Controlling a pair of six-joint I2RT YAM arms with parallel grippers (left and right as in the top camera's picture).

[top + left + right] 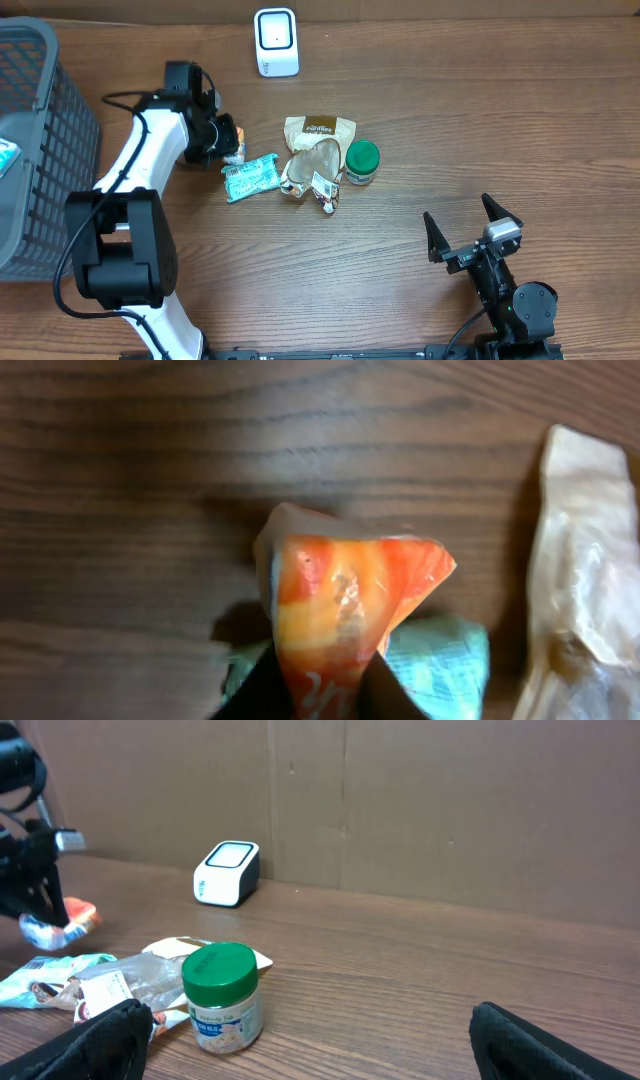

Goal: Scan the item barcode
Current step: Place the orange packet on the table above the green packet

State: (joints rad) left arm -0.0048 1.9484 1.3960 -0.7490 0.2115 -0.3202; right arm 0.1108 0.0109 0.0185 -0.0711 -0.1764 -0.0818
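While your left gripper (226,138) hangs just beside the teal packet (250,177), you have its jaws pinched narrowly on one end of the orange packet (345,600), which appears lifted off the bench (470,110). That item sits between the grey basket (45,120) and the cluster of brown pouch (319,129), clear bag (312,172) and green-lidded jar (361,162), well apart from the white scanner (276,42) at the far edge. Your right gripper (456,208) sits at the near right, jaws spread to full width, with nothing between them.
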